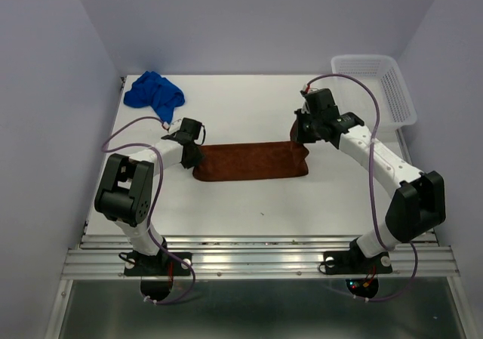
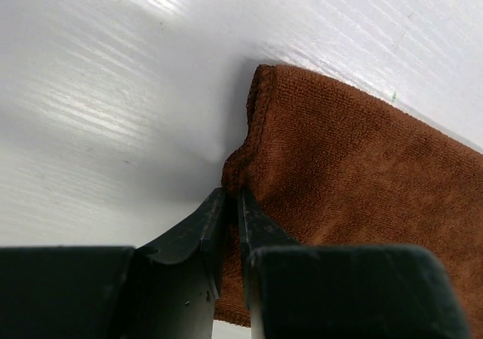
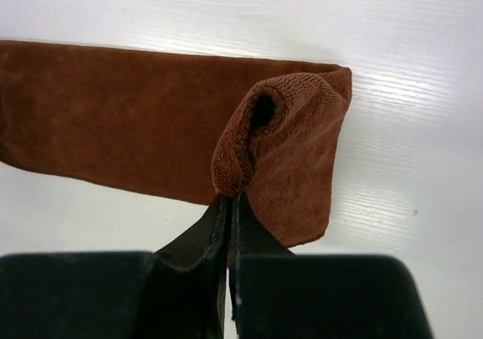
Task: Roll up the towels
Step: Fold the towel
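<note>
**A:** Where is the brown towel?

**B:** It lies flat on the table, folded into a long narrow strip. Its long axis runs side to side in front of the arms, with one short end pointing toward each arm.

**A:** And the jaws?

**B:** The left gripper is at the strip's left end. Its jaws are almost together and seem to nip the hem of that corner. The right gripper is at the right end, with its jaws fully closed on a pinch of cloth. That end is lifted and curled over itself, and a small open loop shows just above the tips.

**A:** Which way should the roll go?

**B:** I'd judge leftward from the right end, along the long axis, because the curl sits there. From the right jaws, the rest of the strip stretches away toward the left ones. So the right arm is nearer the working end, and the left arm can anchor the far end.

**A:** What lies farther out?

**B:** The blue towel is bunched up well beyond the brown towel's left end, toward the back wall. The basket is well beyond its right end, also toward the back.
</note>
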Robot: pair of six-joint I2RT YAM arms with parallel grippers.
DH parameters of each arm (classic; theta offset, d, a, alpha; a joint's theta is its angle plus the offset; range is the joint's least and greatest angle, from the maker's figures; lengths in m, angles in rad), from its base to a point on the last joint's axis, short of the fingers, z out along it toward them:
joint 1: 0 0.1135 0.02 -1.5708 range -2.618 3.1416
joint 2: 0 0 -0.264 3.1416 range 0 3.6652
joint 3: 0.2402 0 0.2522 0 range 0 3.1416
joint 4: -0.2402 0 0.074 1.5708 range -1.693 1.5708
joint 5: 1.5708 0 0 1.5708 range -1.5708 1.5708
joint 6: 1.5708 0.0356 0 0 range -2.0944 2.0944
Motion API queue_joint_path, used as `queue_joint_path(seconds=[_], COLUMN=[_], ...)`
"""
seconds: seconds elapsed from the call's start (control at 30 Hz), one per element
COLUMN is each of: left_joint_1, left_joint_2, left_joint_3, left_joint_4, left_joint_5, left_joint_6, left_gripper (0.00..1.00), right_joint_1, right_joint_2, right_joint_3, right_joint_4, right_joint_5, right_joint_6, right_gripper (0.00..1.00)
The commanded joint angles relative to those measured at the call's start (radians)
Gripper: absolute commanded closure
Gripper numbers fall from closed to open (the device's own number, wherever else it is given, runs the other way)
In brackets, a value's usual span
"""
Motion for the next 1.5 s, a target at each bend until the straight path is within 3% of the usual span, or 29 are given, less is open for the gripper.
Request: queue_joint_path(seconds=[0.0, 0.23, 0.63, 1.47], left_joint_1=[0.000, 0.000, 0.000, 0.000], left_joint_2=[-0.005, -0.020, -0.007, -0.033], left_joint_3=[-0.007, 0.006, -0.001, -0.032], left_joint_4=[-0.153, -0.190, -0.164, -0.123], left_joint_5=[-0.067, -0.122, -0.098, -0.059], left_joint_6=[0.002, -0.013, 0.001, 0.010], left_gripper=[0.78, 0.78, 0.79, 0.80], right_joint_1=[0.024, 0.053, 0.133, 0.306], right_joint_2=[0.007, 0.016, 0.062, 0.274], right_joint_3=[0.053, 0.063, 0.117, 0.274], right_joint_4=[0.086, 0.158, 0.221, 0.348], right_joint_5=[-0.064, -0.140, -0.258, -0.298], right_joint_6=[0.051, 0.098, 0.173, 0.278], right_gripper=[0.99, 0.99, 0.99, 0.99])
